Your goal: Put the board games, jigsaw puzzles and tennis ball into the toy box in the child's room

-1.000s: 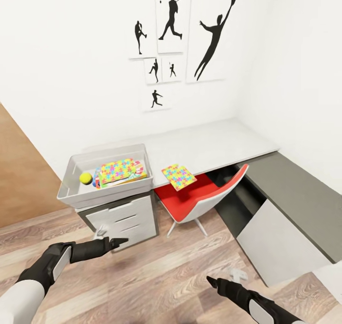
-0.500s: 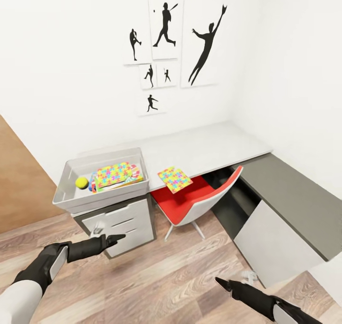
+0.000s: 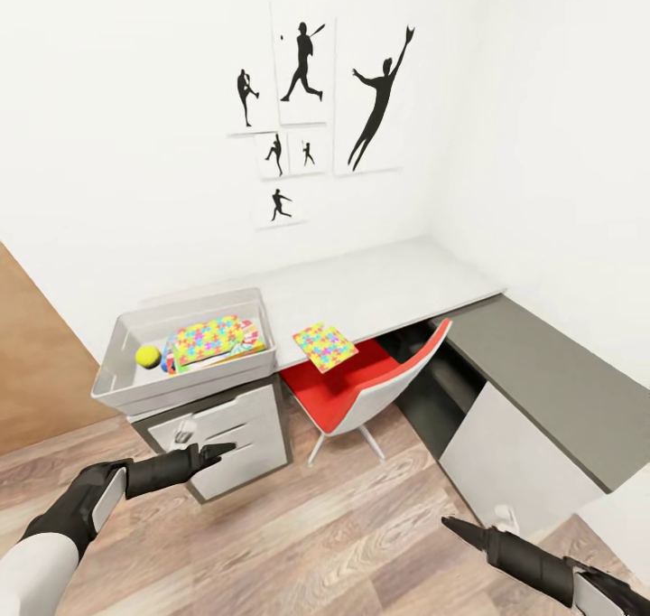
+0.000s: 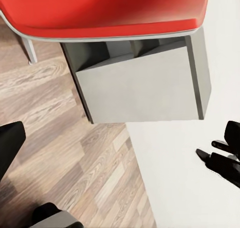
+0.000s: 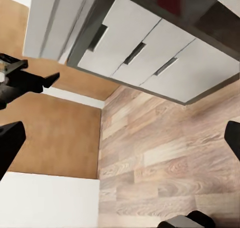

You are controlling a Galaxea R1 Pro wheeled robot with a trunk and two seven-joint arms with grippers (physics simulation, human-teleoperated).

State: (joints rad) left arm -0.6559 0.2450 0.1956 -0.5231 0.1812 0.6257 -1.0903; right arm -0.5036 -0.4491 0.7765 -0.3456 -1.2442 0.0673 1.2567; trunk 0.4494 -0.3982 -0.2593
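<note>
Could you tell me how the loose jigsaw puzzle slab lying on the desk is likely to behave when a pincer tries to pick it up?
The thin, flat, multicoloured jigsaw puzzle slab probably stays stiff, as it keeps its shape over the edge of the long light-grey desk top. Lying flat, it may slide rather than lift. That overhang above the red chair likely offers a graspable edge.

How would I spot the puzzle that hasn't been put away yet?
Find the long light-grey table under the black silhouette pictures. Near its front edge, above the red chair, lies a thin, mostly yellow jigsaw puzzle. Unlike the toys in the toy box beside it, it lies alone on the bare tabletop.
</note>
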